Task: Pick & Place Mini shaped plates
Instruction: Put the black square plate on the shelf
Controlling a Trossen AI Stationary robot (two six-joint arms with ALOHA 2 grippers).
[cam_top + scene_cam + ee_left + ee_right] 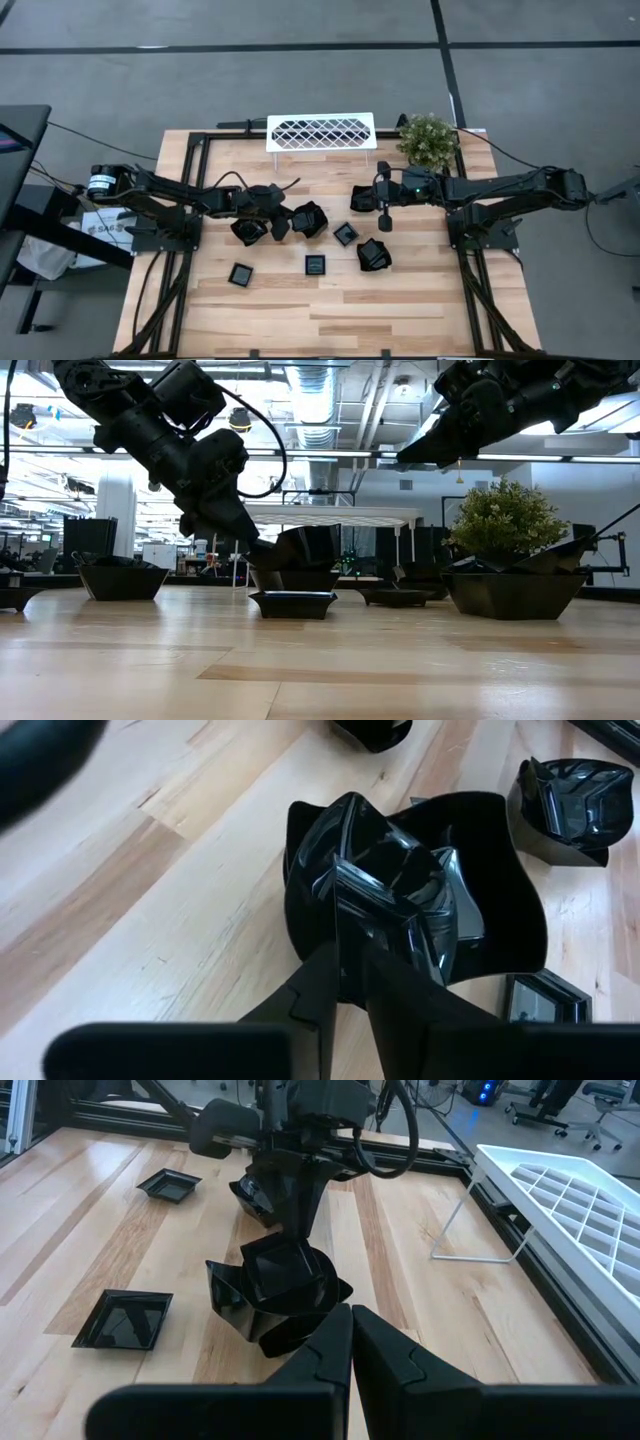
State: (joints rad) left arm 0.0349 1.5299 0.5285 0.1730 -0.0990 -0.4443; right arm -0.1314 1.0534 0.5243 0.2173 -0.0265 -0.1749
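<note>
Pinching thin upright wall of deep glossy black angular-rimmed mini plate (pixel 390 870): left gripper (pixel 350 955), fingers nearly together on rim. Plate sits mid-table, nested inside wider wavy-rimmed black dish (pixel 510 920); risk of both lifting together. Likely light, rigid, slick plastic; rim edge best hold, flat centre gives no purchase. Right gripper (pixel 351 1320) hovers nearby, fingers together, holding nothing. Flat square black plates (pixel 241 275) lie apart on wood. White lattice rack (pixel 320 132) at far edge: no plate visible on it.
</note>
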